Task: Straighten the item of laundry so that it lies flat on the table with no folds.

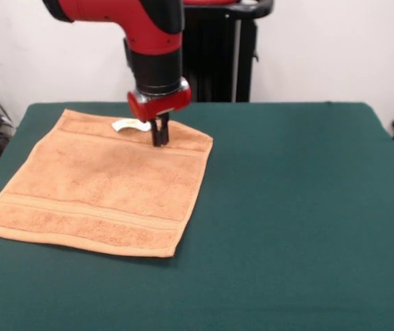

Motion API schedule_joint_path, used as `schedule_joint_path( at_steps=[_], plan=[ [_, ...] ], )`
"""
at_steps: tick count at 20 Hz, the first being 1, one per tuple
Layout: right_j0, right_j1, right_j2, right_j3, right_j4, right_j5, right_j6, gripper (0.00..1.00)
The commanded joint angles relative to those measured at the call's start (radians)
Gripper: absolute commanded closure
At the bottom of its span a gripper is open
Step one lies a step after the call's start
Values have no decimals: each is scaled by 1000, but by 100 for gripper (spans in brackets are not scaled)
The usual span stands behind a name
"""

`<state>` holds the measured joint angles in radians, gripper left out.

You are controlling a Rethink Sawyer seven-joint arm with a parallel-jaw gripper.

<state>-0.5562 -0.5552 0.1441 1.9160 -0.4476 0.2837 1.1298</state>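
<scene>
Toward the left half of the green surface [300, 207] lay the orange-tan towel [100, 186], spread out nearly flat, its near-left corner reaching the surface's left edge. It sat skewed, the woven bands running from the left edge toward the near middle, and the side-to-side span looked only slightly longer than the other. A small white tag [129, 125] showed at the far edge. The end effector [159, 140] hovered a little above the cloth just beside that tag, its black fingers close together; whether they pinched any terry could not be told. Being soft, light and limp, the towel would probably drag and bunch rather than slide stiffly, so a corner or hem seemed the sensible place to take hold.
</scene>
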Motion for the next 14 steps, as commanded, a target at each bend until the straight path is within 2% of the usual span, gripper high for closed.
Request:
schedule_joint_path(
  at_steps=[1, 14],
  plan=[
    [56, 94, 62, 46, 29, -90, 218, 100],
    [108, 149, 27, 6, 98, 4, 239, 100]
  ],
)
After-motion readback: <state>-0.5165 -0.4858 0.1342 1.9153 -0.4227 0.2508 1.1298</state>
